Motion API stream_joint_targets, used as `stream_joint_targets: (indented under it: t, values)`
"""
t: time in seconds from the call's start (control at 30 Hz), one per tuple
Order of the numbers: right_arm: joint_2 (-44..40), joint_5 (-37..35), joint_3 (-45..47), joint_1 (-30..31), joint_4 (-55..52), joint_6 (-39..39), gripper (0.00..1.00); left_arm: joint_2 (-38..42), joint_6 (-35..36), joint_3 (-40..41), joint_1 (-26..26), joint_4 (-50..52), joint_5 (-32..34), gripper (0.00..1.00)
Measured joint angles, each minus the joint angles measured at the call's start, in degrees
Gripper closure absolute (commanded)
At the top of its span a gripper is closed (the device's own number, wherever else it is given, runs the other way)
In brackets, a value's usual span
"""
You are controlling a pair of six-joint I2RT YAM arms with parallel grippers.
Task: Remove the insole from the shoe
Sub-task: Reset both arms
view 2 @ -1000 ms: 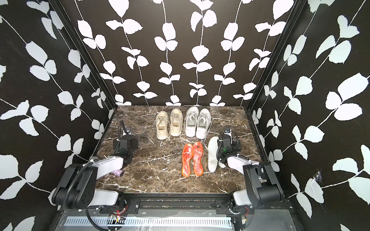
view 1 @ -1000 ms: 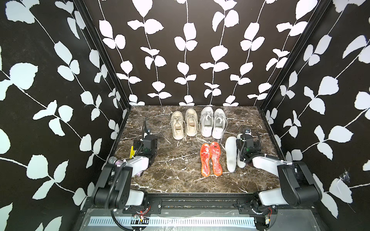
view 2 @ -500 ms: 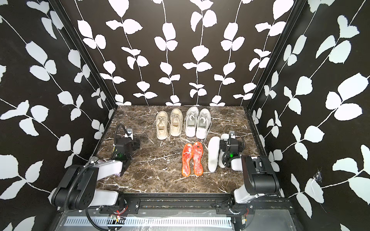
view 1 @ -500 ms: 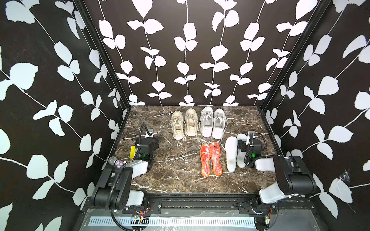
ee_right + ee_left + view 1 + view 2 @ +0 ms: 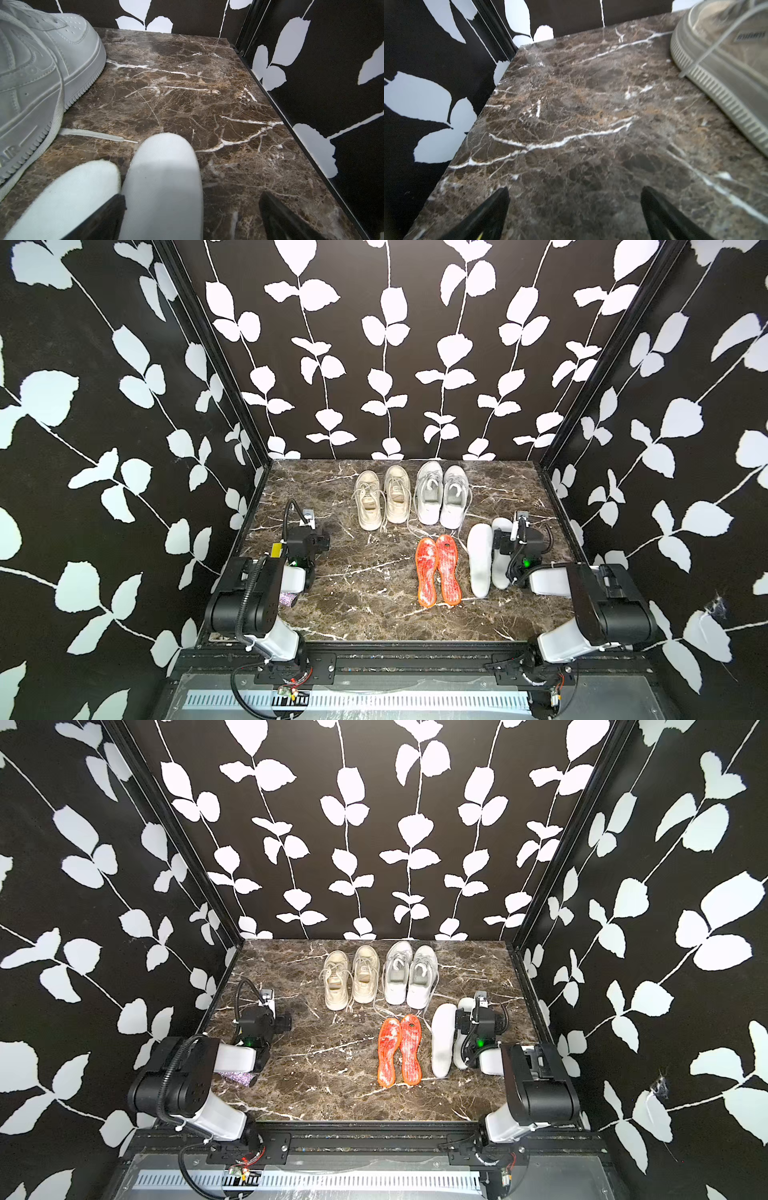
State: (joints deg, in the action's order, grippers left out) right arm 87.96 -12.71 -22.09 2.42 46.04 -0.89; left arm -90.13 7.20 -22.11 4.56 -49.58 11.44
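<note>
At the back stand a beige pair of shoes (image 5: pixel 381 497) and a white pair of shoes (image 5: pixel 441 494). Two orange insoles (image 5: pixel 438 570) lie flat in front of the white pair. To their right, two white insoles (image 5: pixel 480 560) lie side by side. My right gripper (image 5: pixel 192 197) hovers open over the right-hand white insole (image 5: pixel 164 176), holding nothing. One finger is above the gap between the two insoles and the other is over bare marble. My left gripper (image 5: pixel 575 192) is open and empty over bare marble, left of the beige shoe (image 5: pixel 726 62).
The marble table (image 5: pixel 365 572) is walled on three sides by leaf-patterned panels (image 5: pixel 124 448). A loose lace (image 5: pixel 93 135) trails from the white shoe (image 5: pixel 41 62). A small purple glittery object (image 5: pixel 286 598) lies under the left arm. Both arm bases sit at the front corners.
The right gripper has turned and come down slightly, so more of the second white insole shows. Both arms have folded a little lower. The shoes and orange insoles have not moved.
</note>
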Motion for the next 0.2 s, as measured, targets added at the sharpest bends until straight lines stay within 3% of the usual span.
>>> stream_joint_targets:
  t: [0.2]
  values:
    - [0.0,0.4,0.0,0.0,0.0,0.0,0.01,0.0,-0.4,-0.2,0.0,-0.5,-0.9,0.0]
